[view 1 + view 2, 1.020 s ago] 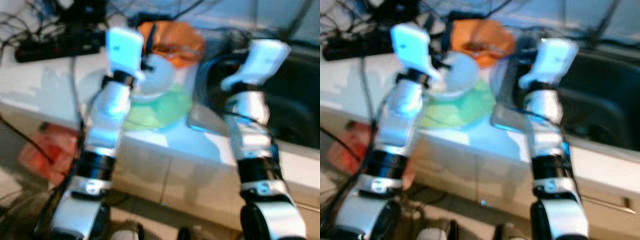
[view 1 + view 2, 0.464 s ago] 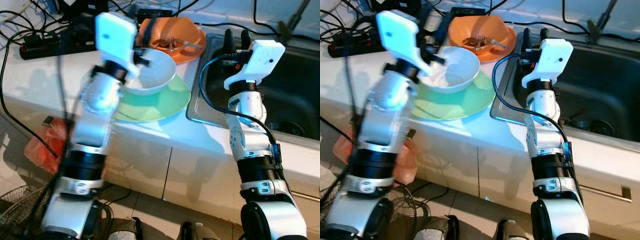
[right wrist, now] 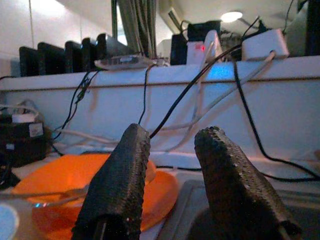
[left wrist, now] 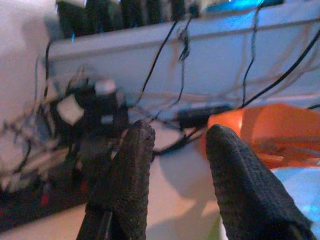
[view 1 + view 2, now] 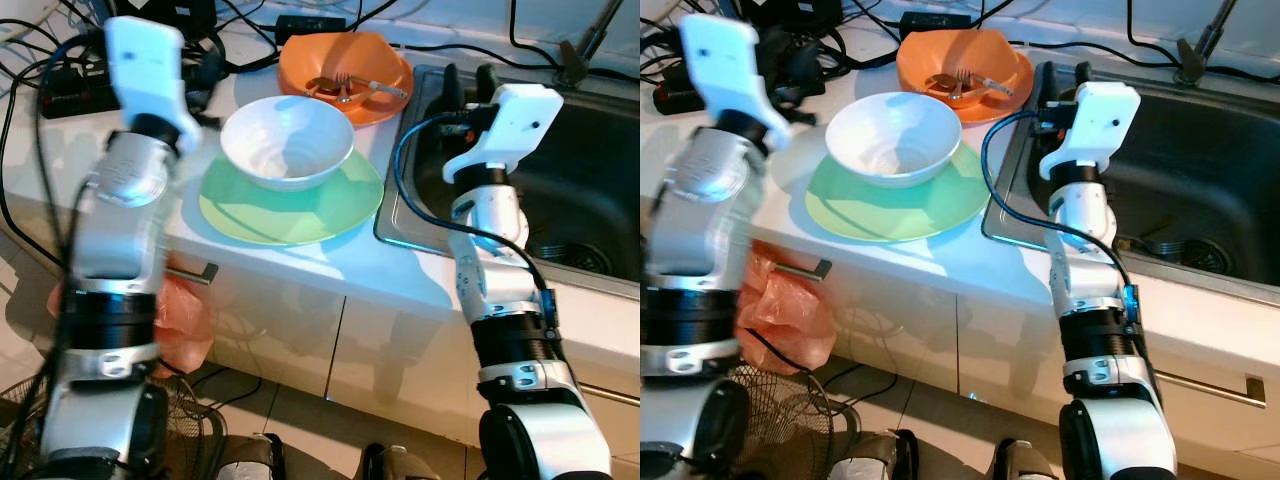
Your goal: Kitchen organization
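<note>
Left tool point(image 4: 175, 145) withdrawn; white bowl point(image 5: 286, 140) sits empty.

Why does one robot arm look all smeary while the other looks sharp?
In the left eye view the left arm is streaked with motion blur, while the right arm and the white bowl are crisp. In the left wrist view the cables behind the left pincer are soft and out of focus.

I see a black power strip point(image 5: 75, 88) with tangled cables, and an orange-red bag point(image 5: 785, 310) hanging below the surface point(image 5: 330, 262).
</note>
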{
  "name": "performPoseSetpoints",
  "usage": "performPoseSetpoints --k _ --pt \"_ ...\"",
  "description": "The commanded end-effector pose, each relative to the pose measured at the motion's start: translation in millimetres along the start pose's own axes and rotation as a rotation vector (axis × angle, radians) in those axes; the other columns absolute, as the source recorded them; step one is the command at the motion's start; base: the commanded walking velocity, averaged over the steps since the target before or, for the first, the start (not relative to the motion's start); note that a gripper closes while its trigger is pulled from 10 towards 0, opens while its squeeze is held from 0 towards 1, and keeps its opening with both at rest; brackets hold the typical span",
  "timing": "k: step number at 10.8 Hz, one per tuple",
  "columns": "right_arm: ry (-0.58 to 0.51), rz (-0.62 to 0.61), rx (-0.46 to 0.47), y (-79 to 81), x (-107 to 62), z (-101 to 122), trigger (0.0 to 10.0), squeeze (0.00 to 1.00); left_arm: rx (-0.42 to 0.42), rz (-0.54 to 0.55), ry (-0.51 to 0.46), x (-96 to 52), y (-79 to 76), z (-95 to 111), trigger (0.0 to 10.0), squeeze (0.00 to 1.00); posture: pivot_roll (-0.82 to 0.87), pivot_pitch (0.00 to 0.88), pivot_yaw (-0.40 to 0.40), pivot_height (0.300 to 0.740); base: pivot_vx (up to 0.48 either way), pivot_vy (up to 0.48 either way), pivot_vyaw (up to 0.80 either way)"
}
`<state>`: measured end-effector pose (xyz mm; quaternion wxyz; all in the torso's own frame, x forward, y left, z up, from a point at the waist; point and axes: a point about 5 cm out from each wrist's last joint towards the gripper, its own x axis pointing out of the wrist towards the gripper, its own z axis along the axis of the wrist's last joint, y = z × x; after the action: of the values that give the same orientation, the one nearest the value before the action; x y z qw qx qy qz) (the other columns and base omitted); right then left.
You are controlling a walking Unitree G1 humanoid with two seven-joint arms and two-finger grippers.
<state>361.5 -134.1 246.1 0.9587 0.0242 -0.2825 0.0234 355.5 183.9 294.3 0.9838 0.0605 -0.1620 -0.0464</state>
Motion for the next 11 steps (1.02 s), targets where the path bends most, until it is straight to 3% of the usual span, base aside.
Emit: performPoseSetpoints --k 1,2,4,6,7,8,9,11 --pt "0.017 0.0 0.001 0.4 -2.0 -3 10.0 0.0 -0.042 -0.024 -0.011 -0.5 2.1 11 10.0 0.0 0.07 0.126 0.017 0.74 0.0 0.0 0.0" --pt "0.02 0.001 0.0 0.6 -2.4 -4 10.0 0.0 -0.086 -0.072 0.011 -4.4 6.0 13 10.0 1.0 0.07 0.13 0.019 0.74 0.0 0.0 0.0" --pt "0.027 0.001 -0.003 0.6 -2.7 -5 10.0 0.0 -0.113 -0.096 0.06 -11.0 19.0 10 10.0 1.0 0.07 0.141 0.017 0.74 0.0 0.0 0.0" --pt "0.039 -0.003 -0.005 0.4 -3.2 -7 10.0 0.0 -0.167 -0.149 0.169 -23.1 40.8 -1 10.0 1.0 0.08 0.156 0.02 0.74 0.0 0.0 0.0" --pt "0.042 -0.004 -0.006 0.3 -3.1 -8 10.0 0.0 -0.112 -0.171 0.229 -26.4 46.6 -6 10.0 1.0 0.08 0.161 0.023 0.74 0.0 0.0 0.0" --pt "0.043 -0.007 -0.005 0.7 -2.7 -8 10.0 0.0 -0.153 -0.163 0.204 -24.7 49.6 -3 10.0 1.0 0.08 0.164 0.028 0.74 0.0 0.0 0.0" --pt "0.043 -0.008 -0.003 1.1 -2.8 -8 10.0 0.0 -0.17 -0.168 0.196 -24.1 51.0 -3 10.0 0.06 0.08 0.164 0.028 0.74 0.0 0.0 0.0" --pt "0.043 -0.013 -0.003 -0.3 -3.7 -8 10.0 0.0 -0.222 -0.244 0.176 -21.0 41.1 -5 10.0 0.0 0.08 0.166 0.029 0.74 0.0 0.0 0.0"
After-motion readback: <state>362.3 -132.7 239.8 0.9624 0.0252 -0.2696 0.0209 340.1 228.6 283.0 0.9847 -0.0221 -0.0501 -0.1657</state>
